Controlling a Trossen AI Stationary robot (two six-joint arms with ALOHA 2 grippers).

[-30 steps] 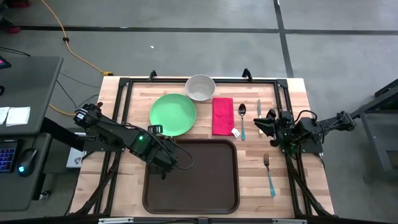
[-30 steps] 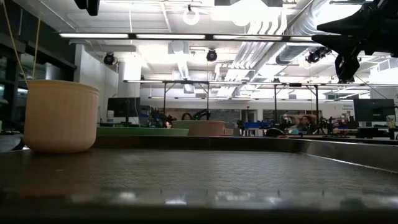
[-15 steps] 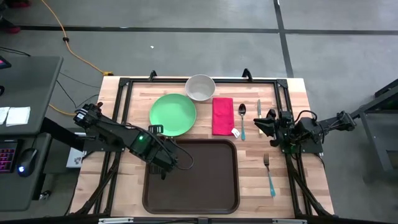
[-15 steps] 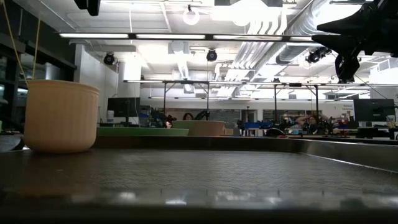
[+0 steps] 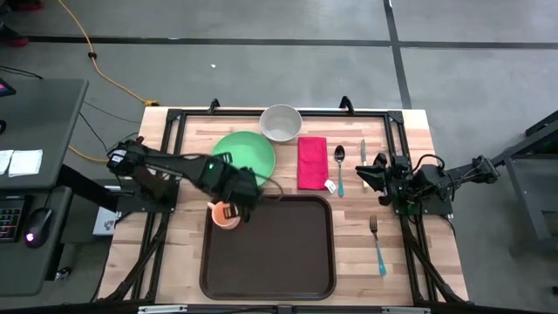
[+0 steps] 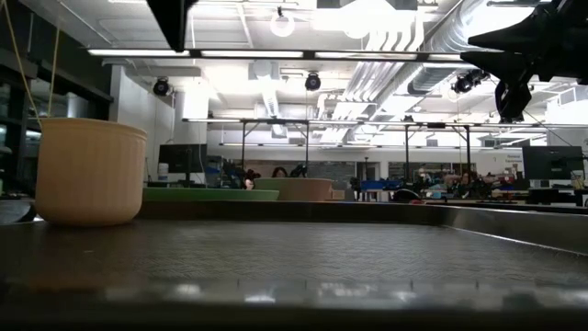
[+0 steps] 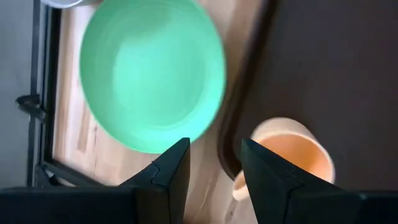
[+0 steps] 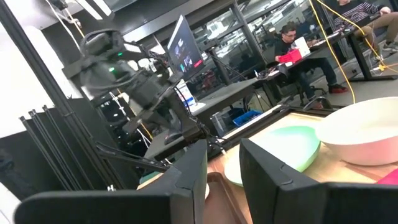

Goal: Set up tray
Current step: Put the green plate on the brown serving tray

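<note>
The left end effector [image 5: 242,194] is now moving away from the tray's left edge toward the green plate [image 5: 242,160], uncovering an orange cup [image 5: 226,215] that is standing on the tray's rear-left corner; its fingers [image 7: 169,177] are standing apart and gripping nothing. The right end effector [image 5: 366,174] is waiting beside the knife [image 5: 339,166], its fingers parted and empty. The tray [image 5: 279,257], dark brown, is lying at the front centre of the surface [image 5: 187,253]. Judged from this layout, the cup is placed and the plate is the likely next item; taking it calls for a grip on its thin rim and a lift over the tray's raised edge. A white bowl [image 5: 281,122], red napkin [image 5: 311,162], knife [image 5: 363,151] and fork [image 5: 377,245] are lying on the wooden surface outside the tray. Beyond, a lit workshop with a seated person [image 8: 292,46] is showing
</note>
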